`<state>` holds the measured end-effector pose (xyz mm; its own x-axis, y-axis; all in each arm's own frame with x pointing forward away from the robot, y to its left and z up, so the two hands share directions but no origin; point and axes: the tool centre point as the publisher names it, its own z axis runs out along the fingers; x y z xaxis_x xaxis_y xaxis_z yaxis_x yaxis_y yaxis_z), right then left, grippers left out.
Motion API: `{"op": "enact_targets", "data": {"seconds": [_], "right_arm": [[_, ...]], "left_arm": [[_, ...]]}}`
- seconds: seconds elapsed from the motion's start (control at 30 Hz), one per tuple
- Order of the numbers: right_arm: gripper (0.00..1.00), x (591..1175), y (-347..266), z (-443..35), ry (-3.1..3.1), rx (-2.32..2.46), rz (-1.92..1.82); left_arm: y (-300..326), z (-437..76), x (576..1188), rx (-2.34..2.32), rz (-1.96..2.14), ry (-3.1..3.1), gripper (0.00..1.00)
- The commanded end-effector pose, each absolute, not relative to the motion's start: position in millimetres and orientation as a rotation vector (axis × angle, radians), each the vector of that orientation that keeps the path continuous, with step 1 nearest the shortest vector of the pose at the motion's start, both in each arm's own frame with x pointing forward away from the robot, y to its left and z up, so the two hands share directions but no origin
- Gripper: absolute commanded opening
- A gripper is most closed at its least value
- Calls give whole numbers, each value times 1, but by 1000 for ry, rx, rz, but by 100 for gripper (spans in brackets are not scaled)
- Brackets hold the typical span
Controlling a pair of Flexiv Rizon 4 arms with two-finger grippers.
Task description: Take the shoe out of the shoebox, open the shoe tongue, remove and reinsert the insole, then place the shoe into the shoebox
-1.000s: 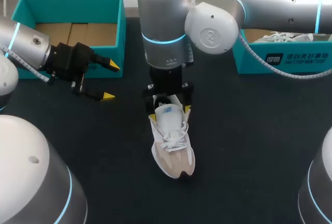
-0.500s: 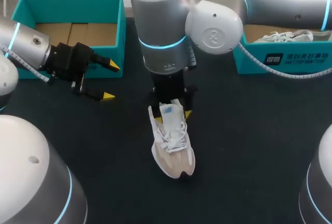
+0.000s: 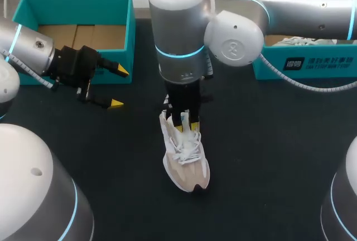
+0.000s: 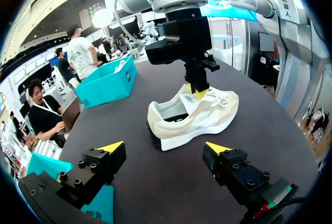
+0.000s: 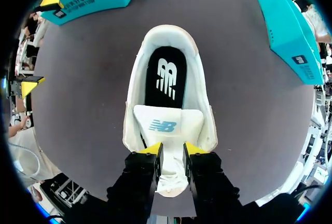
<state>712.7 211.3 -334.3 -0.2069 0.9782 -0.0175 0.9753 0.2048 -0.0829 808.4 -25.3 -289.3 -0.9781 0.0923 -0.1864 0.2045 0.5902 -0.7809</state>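
While the shoe [image 3: 187, 160] stands near the middle of the dark table [image 3: 268, 152], toe towards the robot, you have the right gripper [image 5: 172, 149] straight above it. Its yellow tips are clamped on the white tongue [image 5: 167, 125], and the black insole [image 5: 165, 79] lies in view inside. Your left gripper [image 3: 119, 87] hangs with its fingers wide apart, holding nothing, just in front of the open teal shoebox [image 3: 78, 6] on the left. A second teal box [image 3: 301, 65] sits on the right.

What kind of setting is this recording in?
Probably a robot workbench for shoe handling: a dark table with two teal shoeboxes, a shoe, and the right gripper shut on its tongue.
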Motion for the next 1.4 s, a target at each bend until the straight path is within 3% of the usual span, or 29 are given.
{"op": "enact_targets", "data": {"seconds": [0.03,0.27,0.6,0.8,0.93,1.03,1.1,1.13,1.17,1.4], "right_arm": [[24,718,210,-343,-2406,-1934,121],[28,720,210,-328,-2443,-1941,98],[27,731,215,-346,-2441,-1863,35],[29,733,203,-320,-2531,-1841,61],[34,742,208,-300,-2794,-1571,100],[33,747,226,-283,-3040,-1211,74],[44,747,239,-276,-3118,-991,150],[75,746,243,-274,-3118,-955,201],[100,746,243,-274,-3118,-955,201],[100,746,243,-274,-3118,-955,201]], "left_arm": [[-25,-289,809,253,-1342,2690,100],[-25,-289,809,253,-1342,2690,100],[-25,-289,809,253,-1342,2690,100],[-25,-289,809,253,-1342,2690,100],[-25,-289,809,253,-1342,2690,100],[-25,-289,809,253,-1342,2690,100],[-25,-289,809,253,-1342,2690,100],[-25,-289,809,253,-1342,2690,100],[-25,-289,809,253,-1342,2690,100],[-25,-289,809,253,-1342,2690,100]]}}
